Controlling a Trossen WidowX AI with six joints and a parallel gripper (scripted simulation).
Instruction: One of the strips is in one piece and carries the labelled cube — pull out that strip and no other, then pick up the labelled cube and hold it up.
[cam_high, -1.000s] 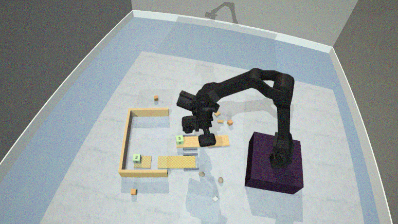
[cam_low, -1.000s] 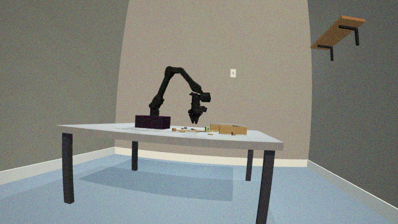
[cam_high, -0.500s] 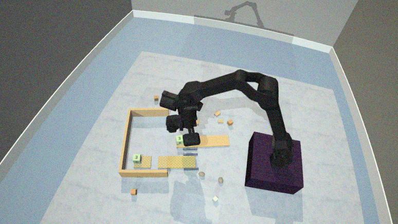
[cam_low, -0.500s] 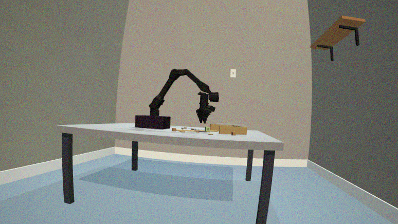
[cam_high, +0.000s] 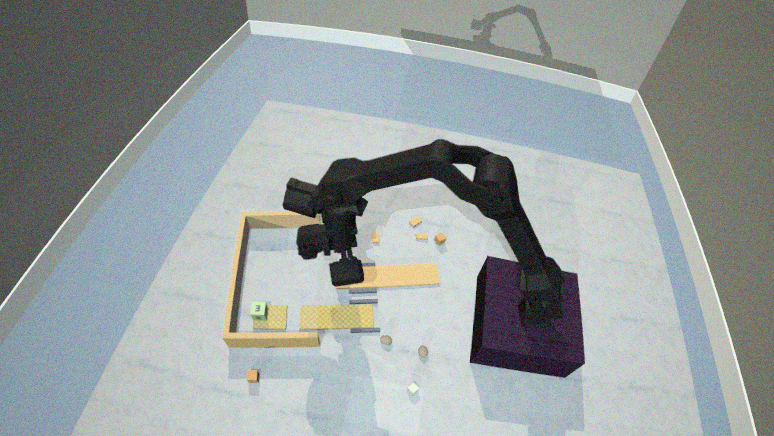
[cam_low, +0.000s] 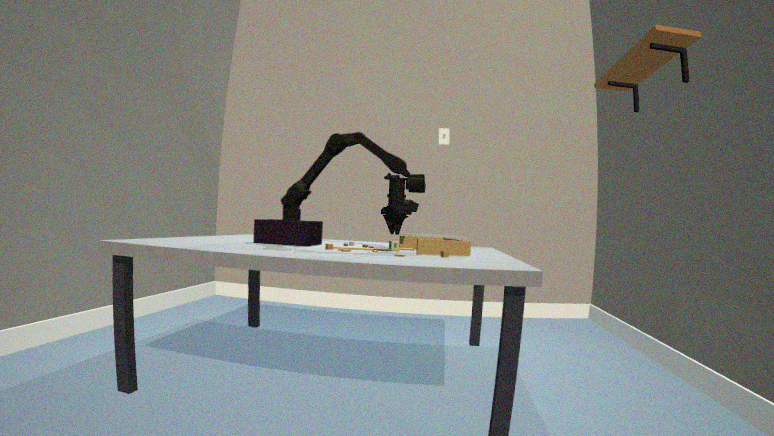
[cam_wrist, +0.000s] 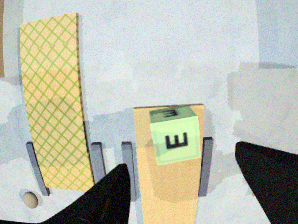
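Note:
The plain wooden strip (cam_high: 403, 275) (cam_wrist: 170, 202) lies in one piece between grey guides, reaching towards the arm's base. A green labelled cube (cam_low: 394, 245) (cam_wrist: 176, 141) stands on its far end; in the top view the gripper hides it. The green-patterned strip is in two parts with a gap: a long piece (cam_high: 336, 316) (cam_wrist: 54, 95) and a short piece (cam_high: 277, 317). Another green cube (cam_high: 258, 310) marked 3 stands at the short piece. My gripper (cam_low: 394, 232) (cam_wrist: 184, 161) is open and points down above the labelled cube on the plain strip, with a fingertip on either side in the wrist view.
A wooden three-sided wall (cam_high: 236, 278) encloses the short piece, open towards the base block (cam_high: 530, 319). Orange cubes (cam_high: 440, 238) (cam_high: 252, 375), small wooden bits (cam_high: 415, 221), two brown pebbles (cam_high: 385, 340) (cam_high: 423, 350) and a whitish cube (cam_high: 413, 387) lie around.

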